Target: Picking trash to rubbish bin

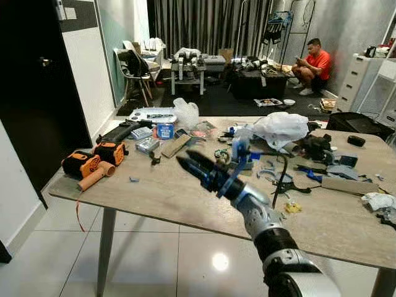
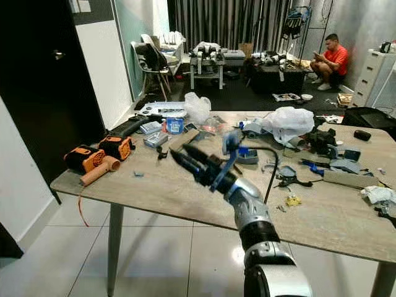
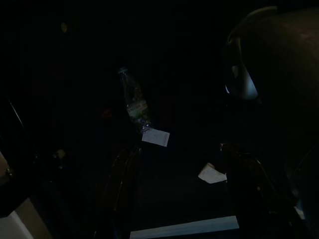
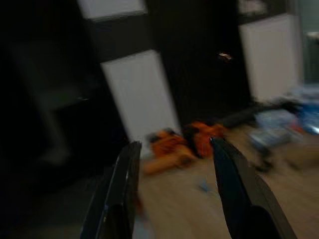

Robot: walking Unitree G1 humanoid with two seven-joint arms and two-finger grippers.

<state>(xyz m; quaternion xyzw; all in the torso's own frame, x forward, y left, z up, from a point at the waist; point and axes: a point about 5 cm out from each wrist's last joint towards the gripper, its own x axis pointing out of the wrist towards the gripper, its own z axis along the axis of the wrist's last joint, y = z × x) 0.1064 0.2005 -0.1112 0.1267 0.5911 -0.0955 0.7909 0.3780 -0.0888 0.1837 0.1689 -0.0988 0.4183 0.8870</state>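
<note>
My right gripper (image 1: 184,156) reaches out well above the wooden table (image 1: 167,195), pointing left. Its fingers stand open with nothing between them; in the right wrist view the right gripper (image 4: 175,145) faces the orange tools (image 4: 182,143). On the table lie a crumpled white plastic bag (image 1: 281,128), a clear plastic bag (image 1: 185,112) and a crumpled white paper (image 1: 377,200) at the right edge, all apart from the gripper. My left arm hangs idle in the dark; its wrist view makes out a plastic bottle (image 3: 133,102) and paper scraps (image 3: 155,137) on the floor.
Orange power tools (image 1: 93,162) lie at the table's left end. Cables, clamps and blue parts (image 1: 291,176) clutter the middle and right. A dark door (image 1: 37,93) is on the left. A person (image 1: 312,62) sits on the floor at the back, near chairs (image 1: 133,65) and boxes.
</note>
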